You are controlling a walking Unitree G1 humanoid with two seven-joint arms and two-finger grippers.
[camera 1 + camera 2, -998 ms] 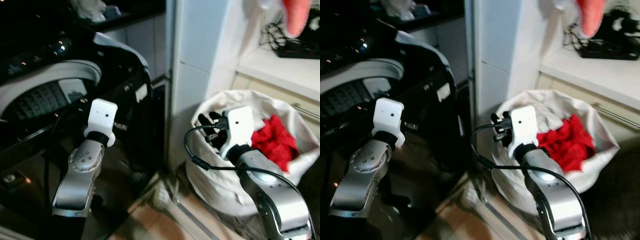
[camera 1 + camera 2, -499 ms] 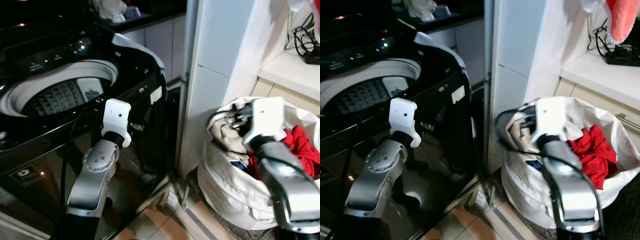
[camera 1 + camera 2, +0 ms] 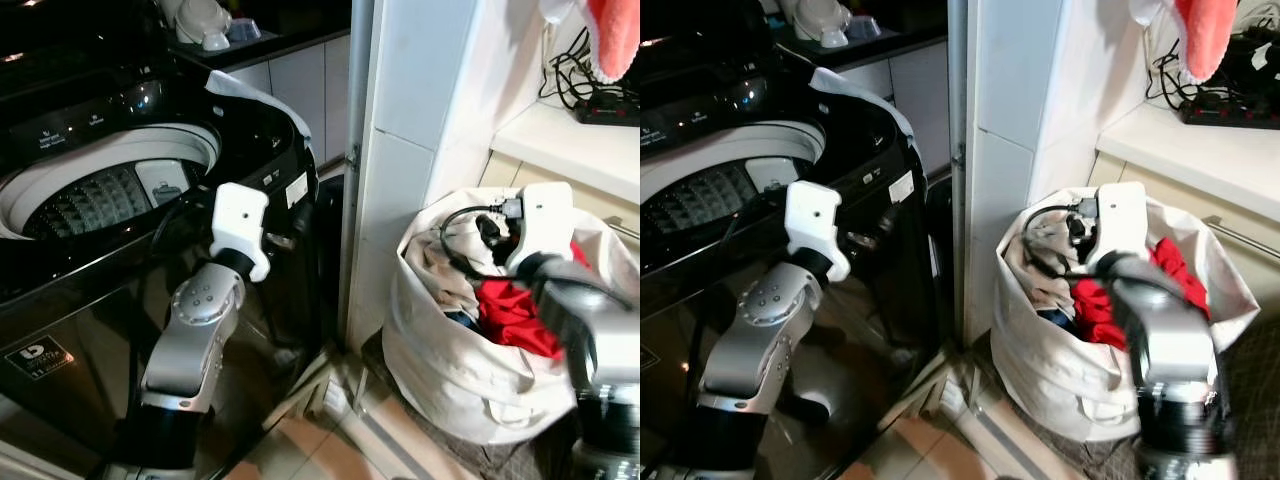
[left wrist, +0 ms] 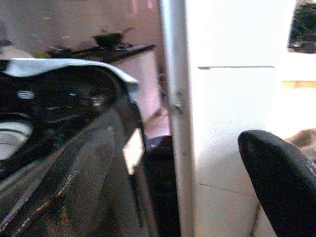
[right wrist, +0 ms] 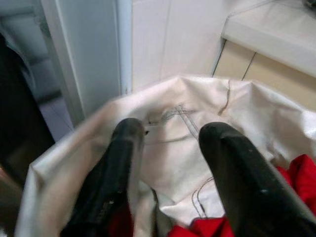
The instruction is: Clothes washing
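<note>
Step in hand, judged: a garment is to be picked from the laundry bag [image 3: 450, 350] for the washing machine [image 3: 110, 190]. The right pincer [image 5: 173, 173] is held over the bag mouth, fingers spread and released, nothing gripped. It should be lowered onto the red garment [image 3: 510, 310] and closed on a thick fold, not on the bag's white rim, so the bag isn't dragged along. The bag is white, soft, slumped, standing on the floor at right by the white pillar [image 3: 400, 150]; the red cloth is crumpled inside, with something darker beside it, possibly another garment. The left pincer [image 4: 276, 182] is raised near the washer's open tub; finger state can't be told.
</note>
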